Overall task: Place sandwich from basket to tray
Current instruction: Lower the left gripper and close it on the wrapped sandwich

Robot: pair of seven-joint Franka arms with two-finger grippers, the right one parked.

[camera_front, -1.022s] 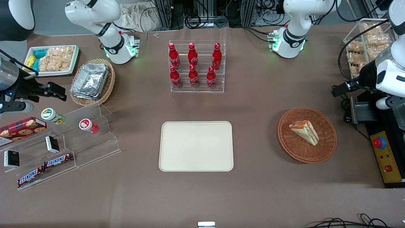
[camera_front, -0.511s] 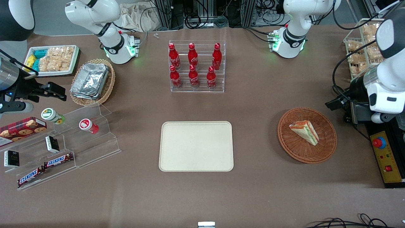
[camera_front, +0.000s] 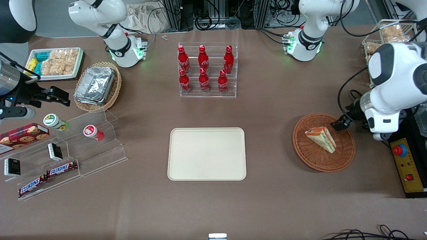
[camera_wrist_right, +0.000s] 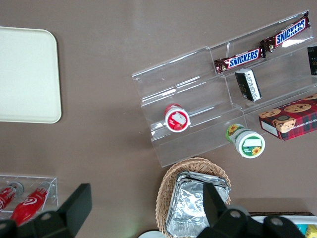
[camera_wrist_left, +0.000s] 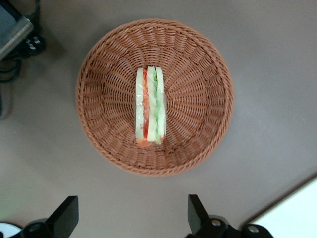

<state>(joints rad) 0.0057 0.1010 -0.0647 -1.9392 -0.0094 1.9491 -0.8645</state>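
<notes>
The sandwich (camera_front: 321,139) is a cream wedge with red and green filling and lies in the round reddish-brown basket (camera_front: 343,156) toward the working arm's end of the table. In the left wrist view the sandwich (camera_wrist_left: 150,106) sits edge-up in the middle of the basket (camera_wrist_left: 198,89). My left gripper (camera_front: 338,125) hovers above the basket's rim, open and empty. Its fingers (camera_wrist_left: 195,213) are spread wide over the edge of the basket, apart from the sandwich. The cream-beige tray (camera_front: 206,154) lies empty mid-table; a corner of it shows in the left wrist view (camera_wrist_left: 297,213).
A clear rack of red cola bottles (camera_front: 206,70) stands farther from the camera than the tray. A yellow control box (camera_front: 408,168) lies beside the basket at the working arm's end. Acrylic snack shelves (camera_front: 66,156) and an oval basket of foil containers (camera_front: 96,85) are toward the parked arm's end.
My left arm has swung in from the table's end toward the basket, and the gripper now hangs over the basket's rim. The sandwich and the basket have not moved.
</notes>
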